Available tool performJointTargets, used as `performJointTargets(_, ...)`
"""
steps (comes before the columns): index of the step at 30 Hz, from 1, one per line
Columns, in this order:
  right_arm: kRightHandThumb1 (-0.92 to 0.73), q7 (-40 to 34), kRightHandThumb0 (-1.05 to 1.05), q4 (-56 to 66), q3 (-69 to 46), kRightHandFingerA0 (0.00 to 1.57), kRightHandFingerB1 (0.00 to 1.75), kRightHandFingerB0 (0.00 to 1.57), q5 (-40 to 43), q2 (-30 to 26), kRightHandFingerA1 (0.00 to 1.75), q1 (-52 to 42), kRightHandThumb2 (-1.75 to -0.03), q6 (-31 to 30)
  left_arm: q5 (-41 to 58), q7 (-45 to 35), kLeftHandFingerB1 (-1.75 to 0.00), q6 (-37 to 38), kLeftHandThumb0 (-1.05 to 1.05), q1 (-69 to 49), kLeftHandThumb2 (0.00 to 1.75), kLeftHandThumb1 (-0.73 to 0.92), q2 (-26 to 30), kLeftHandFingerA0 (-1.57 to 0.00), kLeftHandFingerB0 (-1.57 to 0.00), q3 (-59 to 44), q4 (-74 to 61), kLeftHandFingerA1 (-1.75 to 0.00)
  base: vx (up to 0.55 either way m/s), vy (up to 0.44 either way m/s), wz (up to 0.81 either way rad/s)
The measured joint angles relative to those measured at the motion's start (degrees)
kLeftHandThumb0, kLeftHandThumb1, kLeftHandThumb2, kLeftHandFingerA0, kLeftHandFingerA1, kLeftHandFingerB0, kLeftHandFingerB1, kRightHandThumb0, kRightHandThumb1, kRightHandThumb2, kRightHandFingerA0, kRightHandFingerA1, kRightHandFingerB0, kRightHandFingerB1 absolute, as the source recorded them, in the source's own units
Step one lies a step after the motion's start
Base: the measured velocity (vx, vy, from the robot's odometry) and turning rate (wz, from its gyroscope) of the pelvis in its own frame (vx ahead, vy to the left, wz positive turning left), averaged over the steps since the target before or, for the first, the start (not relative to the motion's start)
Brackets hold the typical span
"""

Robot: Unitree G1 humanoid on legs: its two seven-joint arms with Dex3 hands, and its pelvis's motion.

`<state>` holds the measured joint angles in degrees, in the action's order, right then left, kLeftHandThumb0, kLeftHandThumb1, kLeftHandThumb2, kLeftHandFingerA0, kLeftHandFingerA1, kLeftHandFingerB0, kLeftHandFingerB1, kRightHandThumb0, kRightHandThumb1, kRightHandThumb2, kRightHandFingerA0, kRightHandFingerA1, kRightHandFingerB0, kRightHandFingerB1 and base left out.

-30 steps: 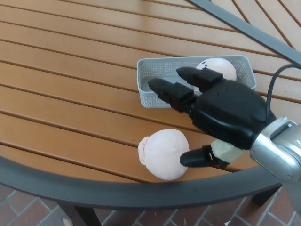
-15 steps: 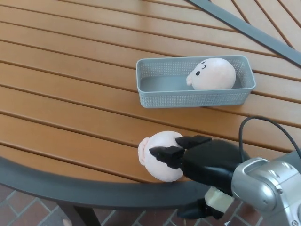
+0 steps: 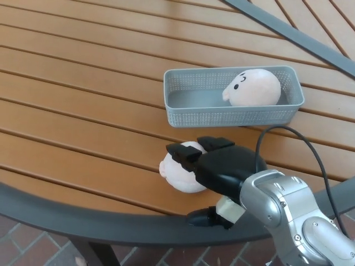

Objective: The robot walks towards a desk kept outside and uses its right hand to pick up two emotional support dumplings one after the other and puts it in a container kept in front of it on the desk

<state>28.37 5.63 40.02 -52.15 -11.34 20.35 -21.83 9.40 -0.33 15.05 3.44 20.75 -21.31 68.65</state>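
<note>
A pale pink plush dumpling lies on the wooden slat table near its front edge. My right hand lies over its right side, two fingers resting on its top. The thumb sticks out lower down by the table rim, apart from the dumpling, so the hand is open. A second dumpling with a drawn face sits in the right half of the grey mesh container just beyond. The left hand does not show.
The dark metal table rim curves along the front, with brick paving below it. A dark bar crosses the top right corner. A black cable loops up from my right wrist.
My right hand came back from over the container, dropped low, and now lies over the near dumpling. That dumpling has shifted a little to the left and away.
</note>
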Motion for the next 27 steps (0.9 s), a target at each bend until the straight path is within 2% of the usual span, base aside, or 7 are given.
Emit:
performJointTargets(9,-0.54,-7.28,-0.89,-3.88,0.02,0.00,0.12,0.13,-1.55,0.65,0.12,0.04,-0.91,3.02,-0.05,0.10,-0.59,0.00,-0.24,-0.01,0.56,0.60,-0.21,-0.82,-0.79,0.03,-0.01,-0.80,0.00,0.000,0.00)
performJointTargets(10,-0.46,-7.75,-0.69,-4.41,0.02,0.00,0.27,0.00,-1.61,0.78,0.25,0.10,-0.87,3.21,-0.05,0.10,-0.59,0.00,-0.25,-0.01,0.56,0.59,-0.25,-0.83,-0.80,0.04,-0.02,-0.81,0.00,0.000,0.00)
performJointTargets(16,-0.46,-12.14,-0.69,-9.23,0.06,0.00,0.27,0.00,-1.90,2.27,0.25,0.40,-0.87,5.00,-0.05,0.10,-0.59,0.01,-0.25,0.01,0.56,0.59,-0.37,-0.83,-0.80,0.05,-0.05,-0.81,0.00,0.000,0.00)
performJointTargets(17,-0.59,-12.78,-0.21,-9.66,0.05,0.21,0.36,0.21,-1.94,2.34,0.51,0.40,-0.68,5.28,-0.05,0.10,-0.59,0.00,-0.27,0.00,0.56,0.57,-0.38,-0.83,-0.78,0.05,-0.05,-0.79,0.00,0.000,0.00)
performJointTargets(24,-0.58,-19.27,-0.17,-18.38,1.14,0.41,0.41,0.38,-3.20,3.91,0.60,3.67,-0.69,6.92,-0.15,0.12,-0.59,0.01,-0.20,0.01,0.57,0.62,-0.72,-0.83,-0.79,0.21,-0.09,-0.81,0.00,0.000,0.00)
performJointTargets(25,-0.56,-21.44,-0.21,-21.31,1.48,0.59,0.43,0.50,-3.63,4.55,1.08,5.08,-0.63,7.46,-0.19,0.12,-0.59,0.01,-0.23,0.07,0.57,0.62,-0.93,-0.84,-0.77,0.27,-0.10,-0.80,0.00,0.000,0.00)
performJointTargets(27,-0.56,-23.80,-0.21,-24.13,1.88,0.59,0.43,0.50,-3.96,5.02,1.08,6.25,-0.63,8.04,-0.21,0.13,-0.59,0.01,-0.23,0.08,0.57,0.62,-1.05,-0.84,-0.77,0.31,-0.10,-0.80,0.00,0.000,0.00)
